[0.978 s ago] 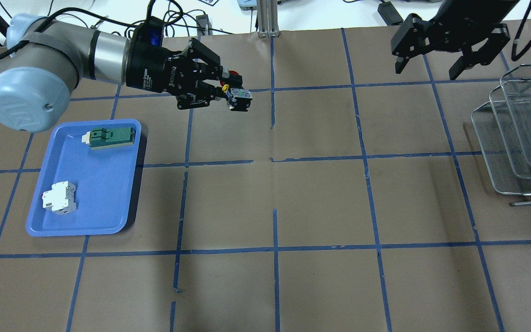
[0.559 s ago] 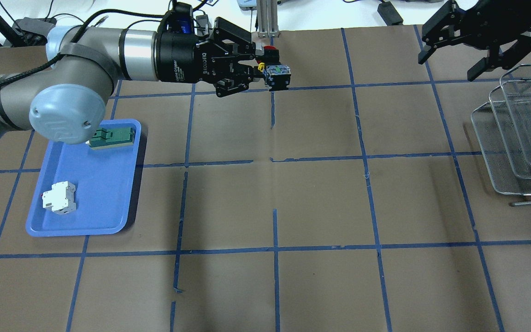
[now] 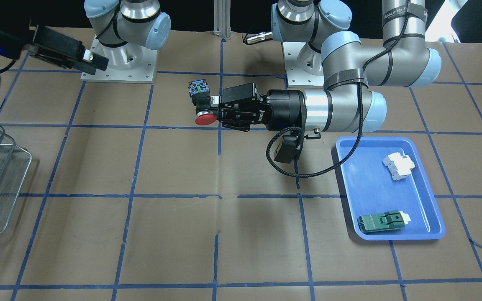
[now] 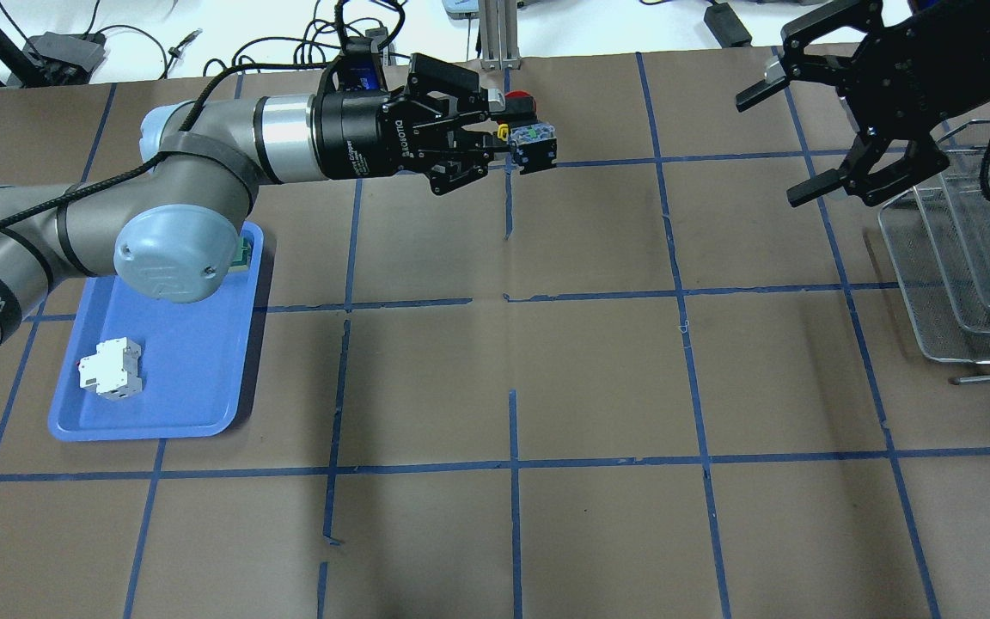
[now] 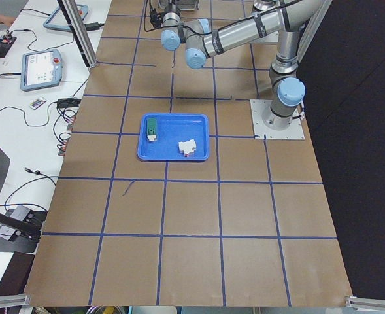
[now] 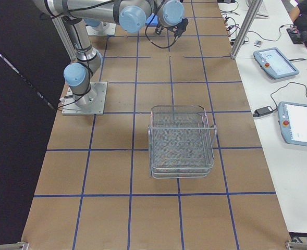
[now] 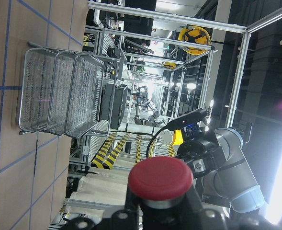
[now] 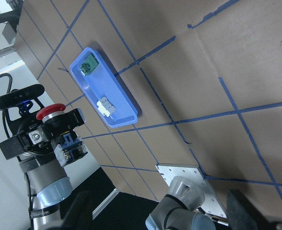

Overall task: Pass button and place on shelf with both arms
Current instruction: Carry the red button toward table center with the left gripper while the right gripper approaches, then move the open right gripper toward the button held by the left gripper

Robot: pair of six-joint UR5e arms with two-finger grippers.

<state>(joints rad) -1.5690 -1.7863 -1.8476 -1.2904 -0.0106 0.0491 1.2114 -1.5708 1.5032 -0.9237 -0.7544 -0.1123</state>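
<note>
Brown table [image 4: 598, 378], left claw [image 4: 502, 127] gripping button [image 4: 536, 144], right claw [image 4: 767, 152] spread empty near shelf [image 4: 968, 258], blue tray [image 4: 177, 378] apart

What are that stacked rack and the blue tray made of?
The shelf looks like silver metal wire mesh: a fine see-through grid with a bright rim. The blue tray looks like smooth moulded plastic, judging by its rounded rim and even colour.

Red-capped button [image 4: 534, 144] hangs clamped in left pincer [image 4: 504, 131], shelf [image 4: 968, 258] well apart.
</note>
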